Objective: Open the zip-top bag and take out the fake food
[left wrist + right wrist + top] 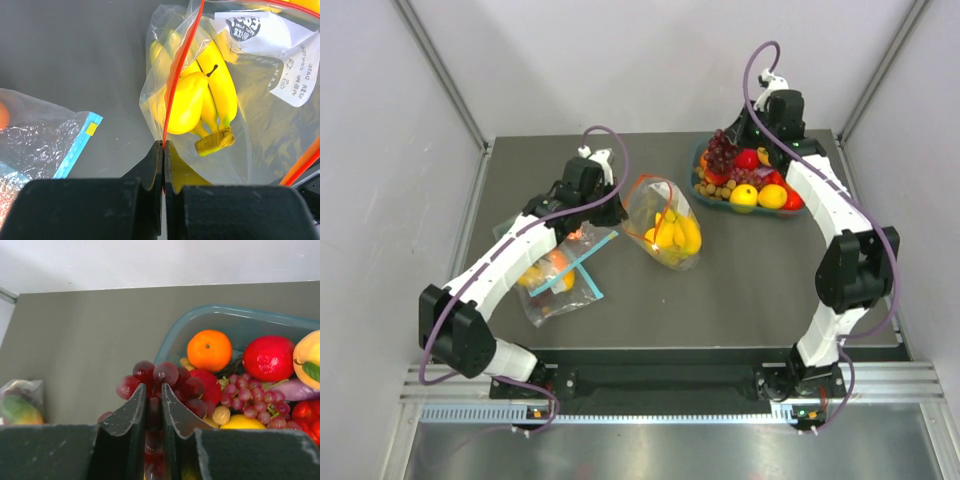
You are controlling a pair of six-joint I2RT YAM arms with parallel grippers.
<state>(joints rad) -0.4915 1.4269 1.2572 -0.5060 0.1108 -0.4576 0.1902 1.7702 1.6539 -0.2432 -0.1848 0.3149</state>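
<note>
Left pincer (163, 146) — tight on zip-top bag (250, 115)

Left arm (510, 260): from lower left, reaching up-right toward centre. left gripper (163, 145): jaws pressed together, pinching bag (260, 130) strip. Right arm (825, 195): right side, elbow bent, reaching upper centre-right. right gripper (152, 390): jaws narrowly parted, clamping grapes (165, 372).

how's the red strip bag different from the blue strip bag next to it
The red-strip bag stands open, pinched at its rim by the left fingers; the blue-strip bag lies flat on the table. The red-strip bag holds yellow bananas; the blue-strip bag holds small orange and red fruit. Only the red-strip bag shows a white label. Both are clear crinkly plastic.
</note>
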